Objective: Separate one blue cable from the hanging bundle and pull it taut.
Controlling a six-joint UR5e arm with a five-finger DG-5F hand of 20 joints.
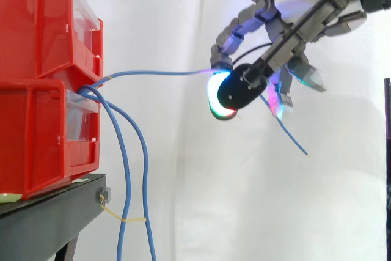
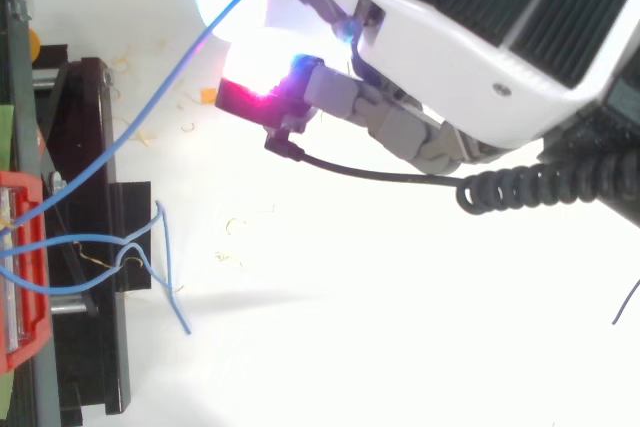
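Observation:
One blue cable [image 1: 159, 73] runs nearly level and straight from between the red bins [image 1: 43, 84] to my hand [image 1: 287, 35], whose curled fingers pinch it at the glowing fingertips [image 1: 217, 93]. Its loose end [image 1: 287, 132] dangles below the hand. In the top view the same cable [image 2: 150, 107] stretches from the bins [image 2: 20, 247] up to the hand [image 2: 400, 127]. Two other blue cables [image 1: 137, 169] hang down from the bins in loops, apart from the held one.
The stacked red bins sit on a black stand [image 1: 49, 212] at the left. A small yellow tie [image 1: 119, 215] sticks out from the stand's edge. A white curtain [image 1: 201, 200] is behind, with free room under the hand.

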